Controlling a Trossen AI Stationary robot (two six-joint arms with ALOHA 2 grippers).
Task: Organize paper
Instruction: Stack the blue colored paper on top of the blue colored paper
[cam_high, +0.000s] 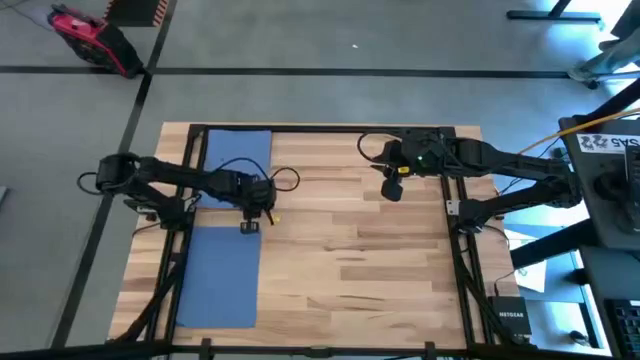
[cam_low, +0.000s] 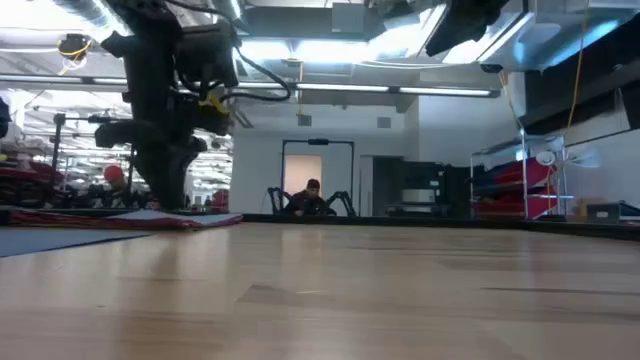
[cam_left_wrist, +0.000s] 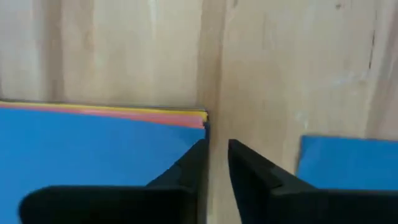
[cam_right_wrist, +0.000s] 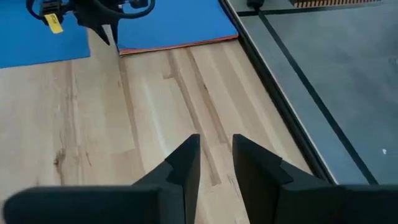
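Note:
A stack of paper (cam_high: 237, 150) lies flat at the table's far left. Its top sheet is blue (cam_left_wrist: 93, 155), and yellow, pink and orange edges (cam_left_wrist: 155, 114) show beneath it. A single blue sheet (cam_high: 220, 275) lies flat at the near left (cam_left_wrist: 348, 162). My left gripper (cam_left_wrist: 216, 149) points down over the strip of bare wood between them, by the stack's near right corner, its fingers open by a narrow gap. My right gripper (cam_high: 392, 190) hangs above the far middle of the table, narrowly open (cam_right_wrist: 216, 146) with nothing between its fingers. My left gripper is low by the stack's near right corner (cam_left_wrist: 204, 118), one fingertip (cam_left_wrist: 198, 155) overlapping that corner in the wrist view. Whether it touches the paper or the table, I cannot tell.
Black frame rails run along the table's left (cam_high: 190, 200) and right (cam_high: 455, 230) sides. Bare wood (cam_high: 350, 270) fills the middle and near right. A person (cam_low: 310, 198) sits in the room behind the table. A small box (cam_high: 508, 322) lies off the table's near right corner.

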